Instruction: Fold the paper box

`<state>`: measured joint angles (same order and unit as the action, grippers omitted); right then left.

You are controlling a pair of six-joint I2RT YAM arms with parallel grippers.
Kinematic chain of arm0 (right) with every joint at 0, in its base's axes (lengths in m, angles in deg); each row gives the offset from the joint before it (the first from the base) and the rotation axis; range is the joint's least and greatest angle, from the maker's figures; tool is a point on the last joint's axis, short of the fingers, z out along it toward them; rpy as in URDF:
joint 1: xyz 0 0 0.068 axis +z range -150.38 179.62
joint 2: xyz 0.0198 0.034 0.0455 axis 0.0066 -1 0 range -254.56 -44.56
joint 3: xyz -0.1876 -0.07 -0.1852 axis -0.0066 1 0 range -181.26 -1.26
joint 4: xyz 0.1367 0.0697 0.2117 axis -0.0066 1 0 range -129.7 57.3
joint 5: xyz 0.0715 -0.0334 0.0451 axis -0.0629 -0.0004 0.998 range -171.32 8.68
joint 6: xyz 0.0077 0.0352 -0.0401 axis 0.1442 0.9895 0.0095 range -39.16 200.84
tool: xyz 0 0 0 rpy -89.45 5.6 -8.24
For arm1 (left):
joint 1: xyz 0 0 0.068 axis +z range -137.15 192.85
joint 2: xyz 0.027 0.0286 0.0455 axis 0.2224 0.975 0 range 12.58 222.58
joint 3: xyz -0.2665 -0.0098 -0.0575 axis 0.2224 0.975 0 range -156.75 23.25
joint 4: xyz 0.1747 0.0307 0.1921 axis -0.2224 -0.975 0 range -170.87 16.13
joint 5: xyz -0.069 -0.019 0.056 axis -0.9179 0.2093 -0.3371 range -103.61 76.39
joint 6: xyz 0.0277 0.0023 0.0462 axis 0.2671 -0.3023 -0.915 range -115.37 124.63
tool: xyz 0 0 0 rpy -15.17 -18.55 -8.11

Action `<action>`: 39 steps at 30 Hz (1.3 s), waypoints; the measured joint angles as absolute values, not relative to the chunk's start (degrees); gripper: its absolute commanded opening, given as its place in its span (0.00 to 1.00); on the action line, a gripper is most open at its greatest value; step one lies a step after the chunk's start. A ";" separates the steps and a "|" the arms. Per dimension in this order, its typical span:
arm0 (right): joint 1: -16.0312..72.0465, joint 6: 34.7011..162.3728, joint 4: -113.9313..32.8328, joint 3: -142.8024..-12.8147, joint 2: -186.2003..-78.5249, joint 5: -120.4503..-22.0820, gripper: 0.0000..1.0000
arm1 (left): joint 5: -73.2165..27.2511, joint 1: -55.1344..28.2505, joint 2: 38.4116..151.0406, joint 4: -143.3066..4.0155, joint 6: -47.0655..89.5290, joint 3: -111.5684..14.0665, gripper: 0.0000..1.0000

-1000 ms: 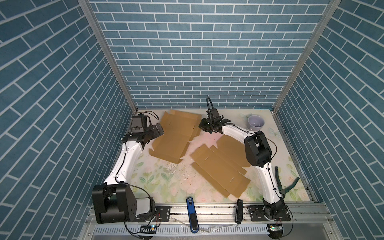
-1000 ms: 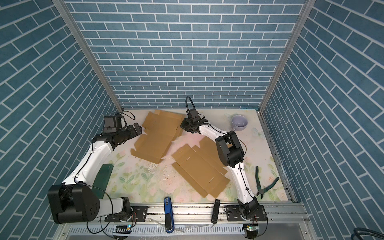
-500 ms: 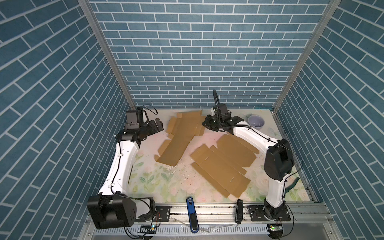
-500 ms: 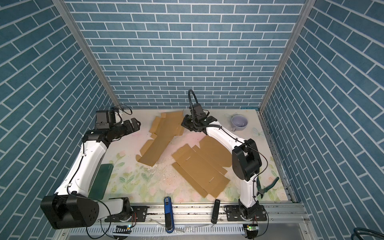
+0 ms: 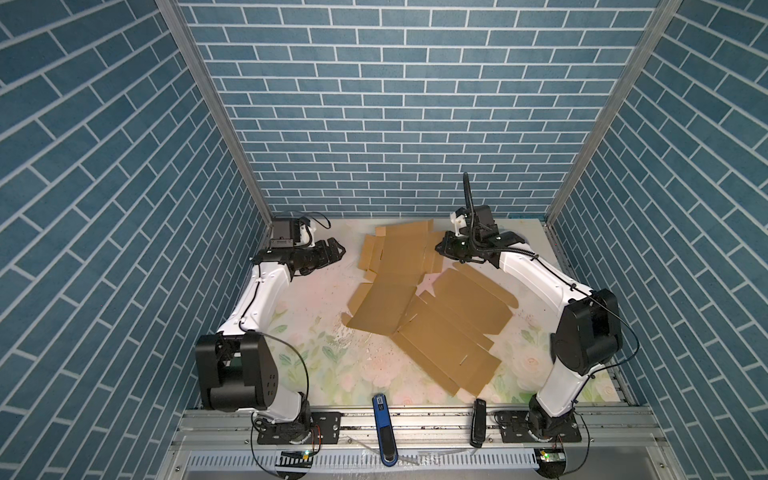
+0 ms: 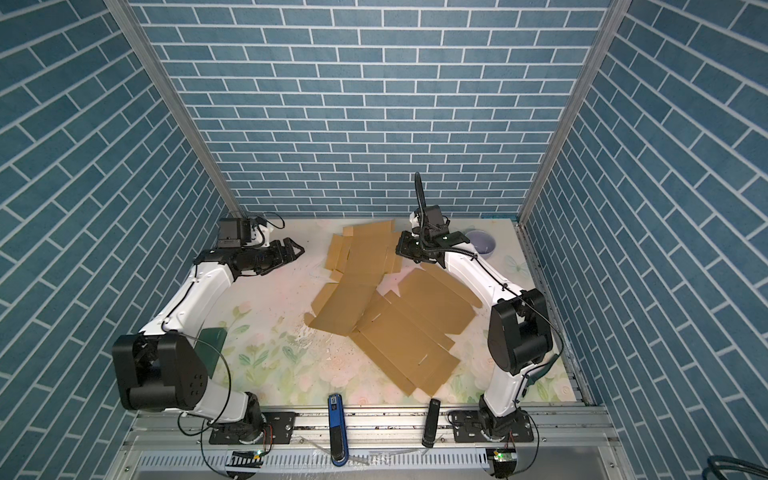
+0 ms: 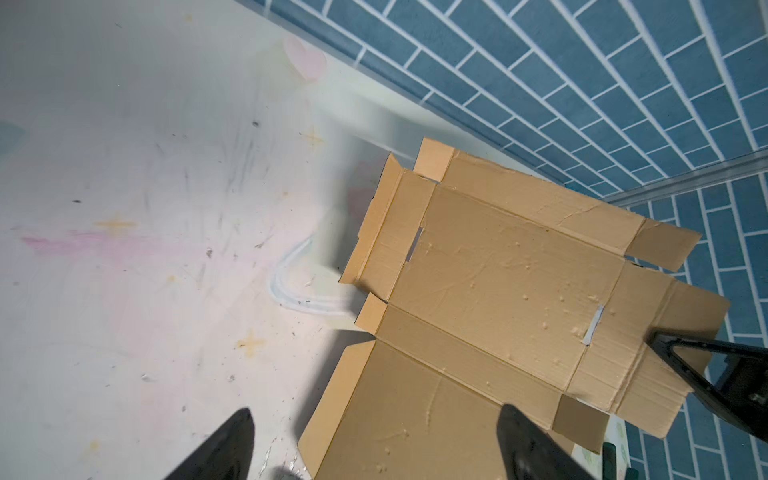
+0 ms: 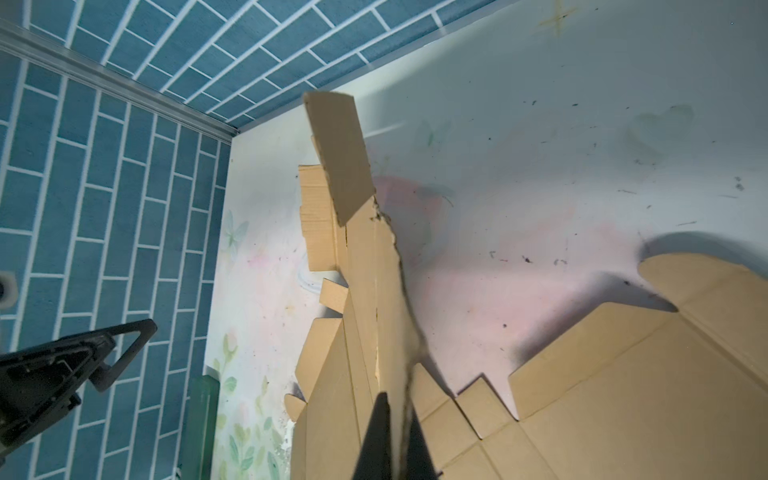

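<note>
Change: the die-cut brown corrugated cardboard blank (image 5: pixel 390 286) lay flat at the back of the floral-printed table (image 5: pixel 316 299) a second ago. It now slopes, with its far right edge lifted and its near edge still down.
Left hand: the left hand (image 5: pixel 338 252) is just short of the blank's left edge. Its fingers are spread wide with nothing between them, and it is clear of the card.
Right hand: the right hand (image 8: pixel 395 415) is pinched tight on the blank's far right flap and carries the lift alone.
Place: the blank sits at back centre, between the two hands. Its near corner meets the second flat brown cardboard blank (image 5: pixel 453 328).
Meaning: folding seems barely begun, since no wall or flap stands creased. Held by one edge only, the sheet will likely sag and swing.
Material: thin, matt corrugated card, dimpled and scuffed, and ragged at the pinched edge.
Shape: a rectangular centre panel with scored fold lines, two narrow slots, side strips and small corner tabs.
</note>
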<state>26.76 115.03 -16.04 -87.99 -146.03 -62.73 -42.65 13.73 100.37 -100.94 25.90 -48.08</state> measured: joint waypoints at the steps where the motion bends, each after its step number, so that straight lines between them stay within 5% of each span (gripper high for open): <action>1: 26.63 113.74 -15.67 -87.99 -146.19 -62.40 0.00 | -43.04 13.25 101.40 -100.45 25.75 -48.08 0.91; 21: 24.09 104.74 -18.40 -84.72 -151.13 -57.77 0.00 | -38.12 7.70 119.04 -96.85 20.20 -54.24 0.76; 39: 23.87 104.32 -19.16 -84.83 -153.51 -56.15 0.00 | -37.23 6.91 125.68 -95.06 18.84 -55.95 0.33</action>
